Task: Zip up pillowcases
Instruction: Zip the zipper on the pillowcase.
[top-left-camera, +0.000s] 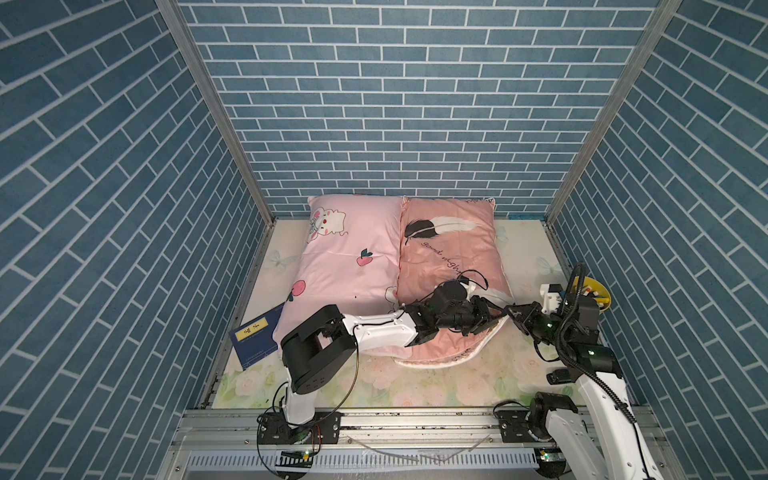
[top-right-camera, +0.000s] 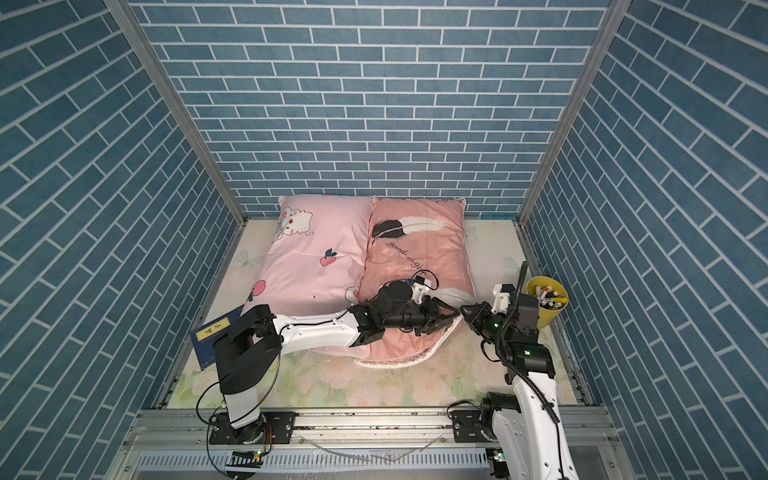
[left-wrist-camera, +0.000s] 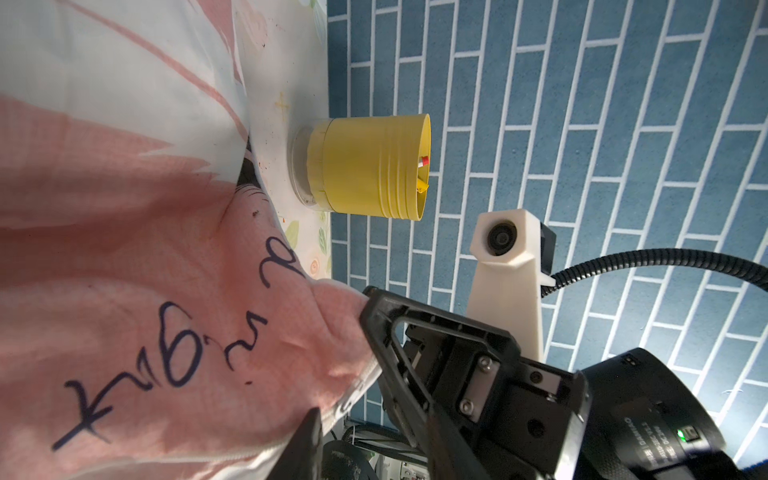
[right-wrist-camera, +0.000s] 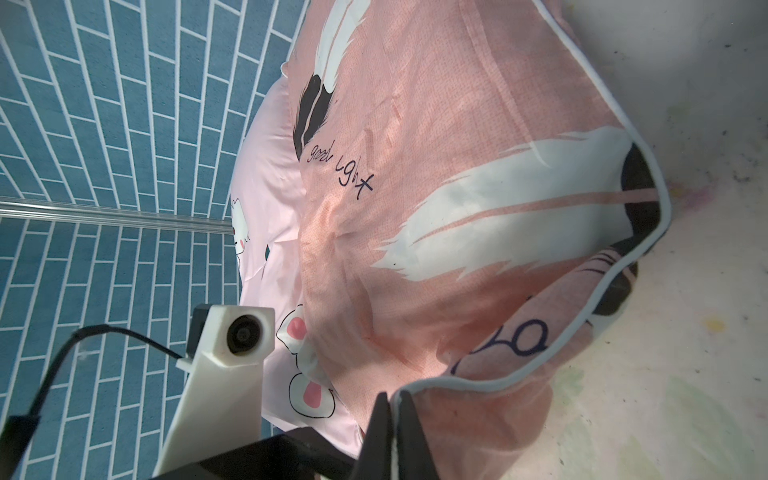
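Two pillowcases lie side by side on the floral mat in both top views: a light pink bunny pillowcase (top-left-camera: 345, 257) (top-right-camera: 316, 257) and, to its right, a salmon feather pillowcase (top-left-camera: 449, 249) (top-right-camera: 415, 257). My right gripper (top-left-camera: 508, 311) (right-wrist-camera: 395, 399) is shut on the white piped edge at the salmon pillowcase's (right-wrist-camera: 436, 166) near right corner and holds it lifted. My left gripper (top-left-camera: 487, 322) (left-wrist-camera: 365, 409) reaches across to the same corner. Its jaws stand partly apart, and the white zip edge (left-wrist-camera: 353, 390) lies between them against one finger.
A yellow cup (top-left-camera: 598, 297) (left-wrist-camera: 374, 166) of pens stands at the right wall, just behind my right arm. A blue booklet (top-left-camera: 255, 336) lies half under the bunny pillowcase at the left. Blue brick walls close in three sides of the floral mat (top-left-camera: 415, 382).
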